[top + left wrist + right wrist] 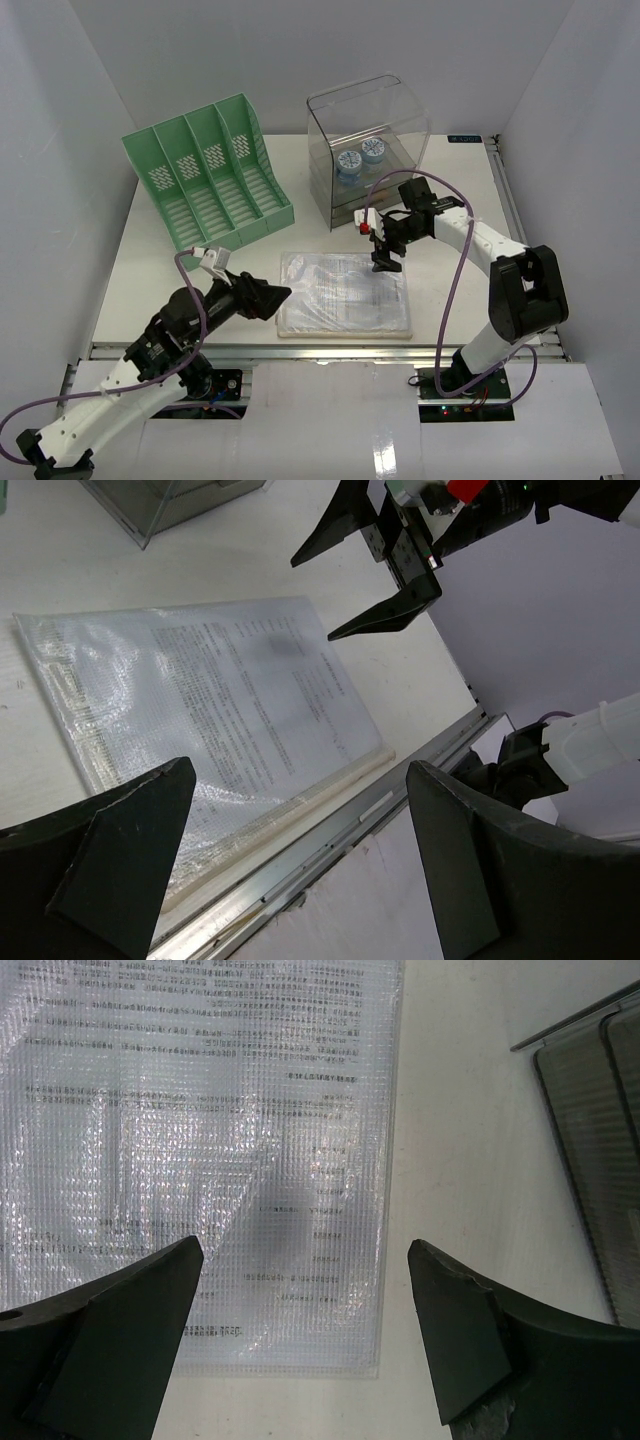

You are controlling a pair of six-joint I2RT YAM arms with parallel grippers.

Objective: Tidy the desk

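Closest to the overhead camera, my left arm [110, 400] rises from the bottom left. Its left gripper [265, 297] hovers beside a plastic document sleeve [345, 293]. My right gripper [385, 262] hangs over the sleeve's upper right corner. Beneath them the desk [460, 300] fills mid-frame, long axis left to right, with its metal rail [330, 352] along the bottom edge. Only this view shows the green file rack [210, 180] and the whole clear drawer box [365, 150], both at the upper part.

From my left wrist, my fingers are spread wide and empty above the sleeve. The rail cuts diagonally, and my right jaws show parted at top.

From my right wrist, the fingers are released, holding nothing. The sleeve lies at the upper left and the box's base at the upper right.
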